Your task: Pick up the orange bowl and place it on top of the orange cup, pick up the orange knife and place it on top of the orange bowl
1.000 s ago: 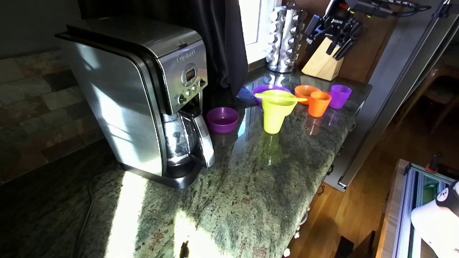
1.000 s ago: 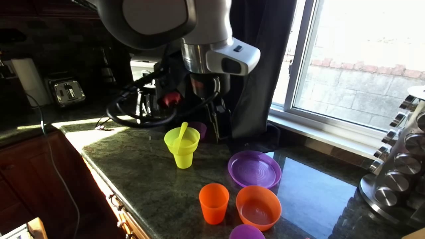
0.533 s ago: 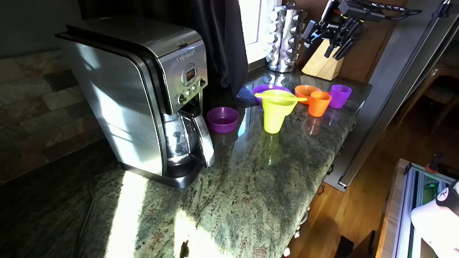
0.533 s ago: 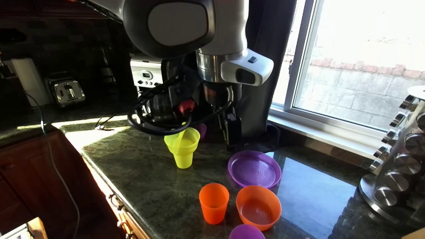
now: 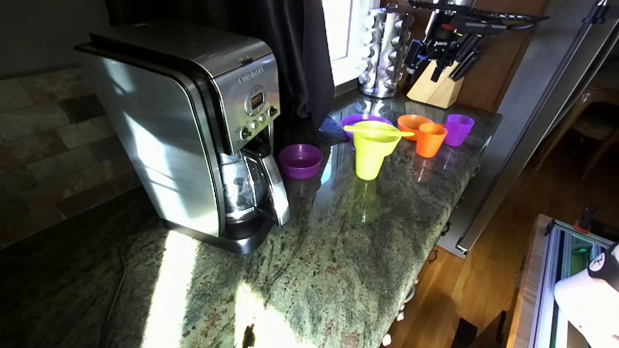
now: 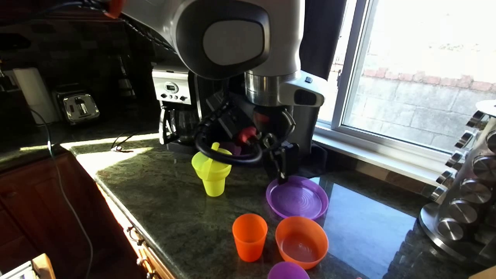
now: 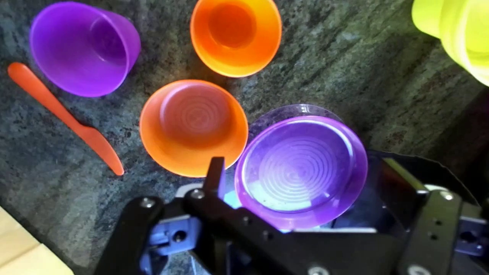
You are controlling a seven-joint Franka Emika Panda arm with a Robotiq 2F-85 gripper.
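Empty gripper (image 7: 303,164), fingers spread wide; in the wrist view the orange bowl (image 7: 193,130) sits at its ten o'clock.
A purple dish (image 7: 296,173) shows between the fingers there, so a straight descent would likely catch it instead. The orange cup (image 7: 235,34) stands at the bowl's one o'clock, near enough that a stray finger could topple it; set off-centre on that narrower cup, the bowl could tip, and the flat orange knife (image 7: 68,118), lying at nine, could slide off the top. The surface (image 5: 338,232) is dark, speckled and glossy, sunlit around seven o'clock in an exterior view, with a coffee maker (image 5: 193,140) at ten; in an exterior view a window (image 6: 422,58) fills two o'clock.
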